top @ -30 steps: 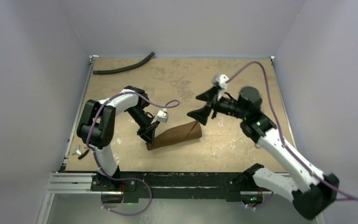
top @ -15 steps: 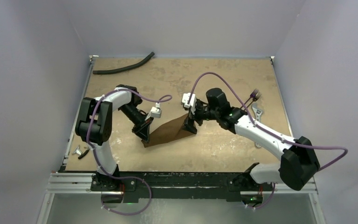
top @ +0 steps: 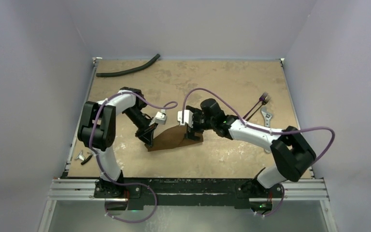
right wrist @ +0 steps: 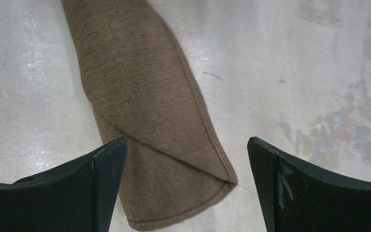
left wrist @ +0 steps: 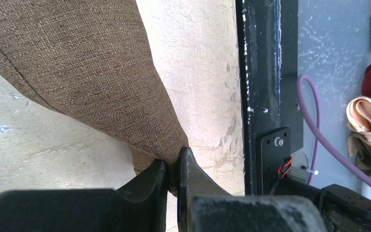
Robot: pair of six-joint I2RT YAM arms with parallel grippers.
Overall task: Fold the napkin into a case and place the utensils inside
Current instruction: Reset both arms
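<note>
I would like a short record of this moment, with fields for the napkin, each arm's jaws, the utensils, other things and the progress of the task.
napkin: brown cloth, folded to a long narrow shape, lying on the table
left jaws: shut on the napkin's left end
right jaws: open, one on each side of the napkin's right end
utensils: on the table's right side, apart from the napkin
other: black hose near the table's far left corner
progress: utensils not yet inside the napkin
</note>
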